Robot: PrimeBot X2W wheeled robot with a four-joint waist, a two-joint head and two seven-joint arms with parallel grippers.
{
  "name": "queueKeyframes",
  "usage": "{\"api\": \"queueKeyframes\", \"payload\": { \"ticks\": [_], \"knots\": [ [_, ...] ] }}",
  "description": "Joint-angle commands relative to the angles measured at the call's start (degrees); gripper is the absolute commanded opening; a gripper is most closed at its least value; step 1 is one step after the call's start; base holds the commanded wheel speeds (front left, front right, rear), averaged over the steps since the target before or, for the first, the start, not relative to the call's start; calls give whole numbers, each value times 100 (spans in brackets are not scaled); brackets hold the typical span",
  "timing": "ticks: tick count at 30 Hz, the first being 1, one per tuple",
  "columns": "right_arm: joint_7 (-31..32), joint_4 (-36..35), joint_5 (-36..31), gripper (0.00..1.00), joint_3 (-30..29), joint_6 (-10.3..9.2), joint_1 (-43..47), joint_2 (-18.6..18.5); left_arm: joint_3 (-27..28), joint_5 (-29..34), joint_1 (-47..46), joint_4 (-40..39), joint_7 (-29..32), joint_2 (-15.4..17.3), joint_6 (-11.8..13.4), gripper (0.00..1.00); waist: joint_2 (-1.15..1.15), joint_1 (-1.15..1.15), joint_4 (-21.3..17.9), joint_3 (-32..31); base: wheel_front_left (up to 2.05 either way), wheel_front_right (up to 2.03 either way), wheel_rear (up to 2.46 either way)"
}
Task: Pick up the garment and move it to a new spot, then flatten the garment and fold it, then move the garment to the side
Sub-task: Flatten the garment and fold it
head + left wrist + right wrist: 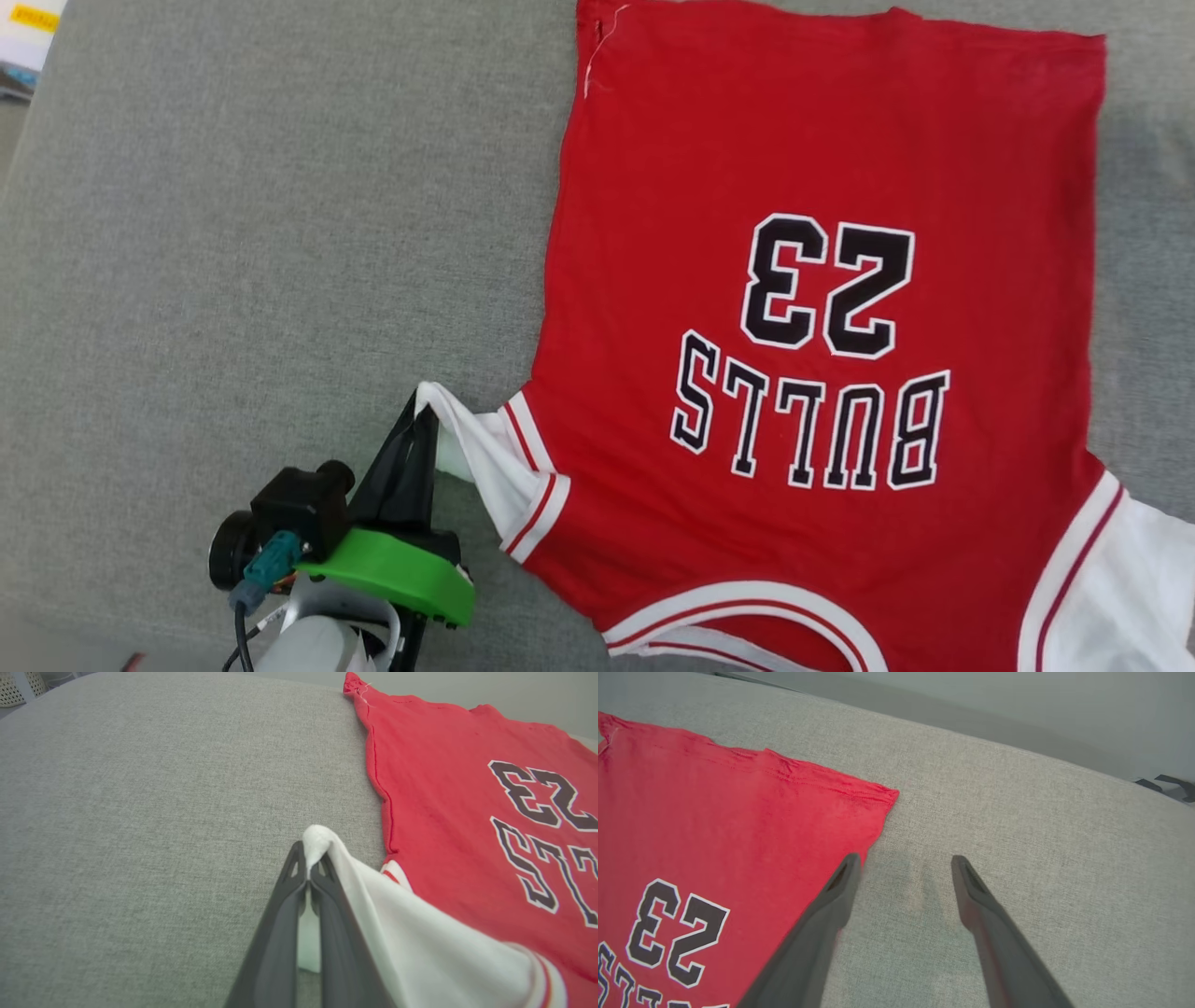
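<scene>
Garment [822,280] lies spread, numerals up, on grey cushion [233,233]; left gripper [425,403] pinches shut on just the tip of its white sleeve [373,896], right gripper [906,863] gapes empty beside the opposite edge: thin pinch may slip, or one-sided pull may skew the body.

We take this for a home-like room, though we cannot be sure. A wide cushion [233,233] in grey woven upholstery has the garment [822,140] spread on it. A plain pale wall [1017,700] rises beyond the cushion's far edge, and some wickerwork [18,688] stands past its corner.
</scene>
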Motion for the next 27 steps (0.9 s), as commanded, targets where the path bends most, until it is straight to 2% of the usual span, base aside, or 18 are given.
{"api": "queueKeyframes", "payload": {
  "ticks": [1, 5, 10, 20, 21, 22, 27],
  "knots": [
    [234, 175, -130, 100, 0, -4, -279, 110, 60, 118, -122, -56, -34, -85, -56, 0, 0, -1, 485, 626, 0, 0, 0],
    [542, 611, -540, 100, -63, -4, -801, 347, 161, 296, -199, -149, -34, -266, -190, 0, 0, -1, 678, 908, 0, 0, 0],
    [564, 1078, -1008, 100, -145, -4, -1117, 533, 296, 488, -236, -275, -34, -466, -323, 0, 0, -1, 851, 1179, 0, 0, 0],
    [642, 1749, -1228, 99, -172, -4, -727, 678, 482, 732, -146, -209, -34, -768, -543, 0, 0, -1, 879, 1261, 0, 0, 0],
    [633, 1741, -1230, 46, -161, -4, -714, 665, 508, 750, -132, -192, -34, -777, -563, 0, 0, -1, 865, 1246, 0, 0, 0],
    [606, 1724, -1230, 0, -150, -4, -715, 653, 527, 766, -122, -173, -34, -783, -577, 0, 0, -1, 853, 1225, 0, 0, 0],
    [315, 1574, -1141, 0, -49, -4, -789, 664, 627, 848, -38, -13, -34, -811, -659, 0, 0, -1, 743, 929, 0, 0, 0]
  ]
}}
